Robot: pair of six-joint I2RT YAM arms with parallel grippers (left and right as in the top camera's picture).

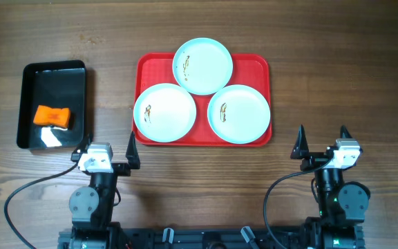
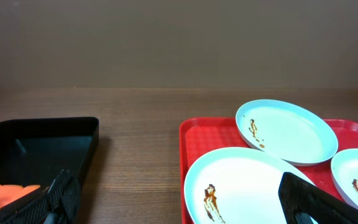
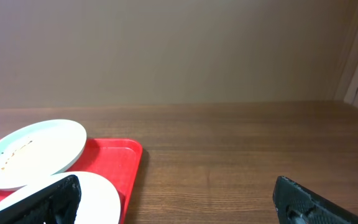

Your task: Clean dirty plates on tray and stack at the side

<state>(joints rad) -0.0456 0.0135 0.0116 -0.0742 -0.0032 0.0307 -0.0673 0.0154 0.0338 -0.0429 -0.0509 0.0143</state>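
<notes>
- We found the red tray (image 1: 146, 66) lying at the middle of the wooden table (image 1: 337, 69), its long side running left to right, with all three plates on it.
- The far plate (image 1: 202, 66) sat at the back middle, reaching past the tray's far rim. Its near edge appeared to rest on the rims of the other two.
- The left plate (image 1: 164, 113) lay at the tray's near left, with its edge just over the left rim. The right plate (image 1: 238, 114) lay at the near right, close against the right rim. These two sat just beside each other.
- Each plate carried a small brown-orange smear, and the left wrist view showed the smears on the far and left plates plainly.
- To the left of the tray, apart from it, stood a glossy black bin (image 1: 54, 77) with an orange sponge (image 1: 52, 116) lying inside, towards its near end.
- The left gripper (image 1: 109, 144) hung near the table's front edge, between the bin and the tray, with its jaws spread wide and nothing between them. One finger (image 2: 62, 195) showed in front of the bin and the other (image 2: 319, 200) in front of the left plate.
- The right gripper (image 1: 322, 138) sat near the front edge, to the right of the tray and apart from it. Its jaws were likewise spread wide and empty, over bare wood.
</notes>
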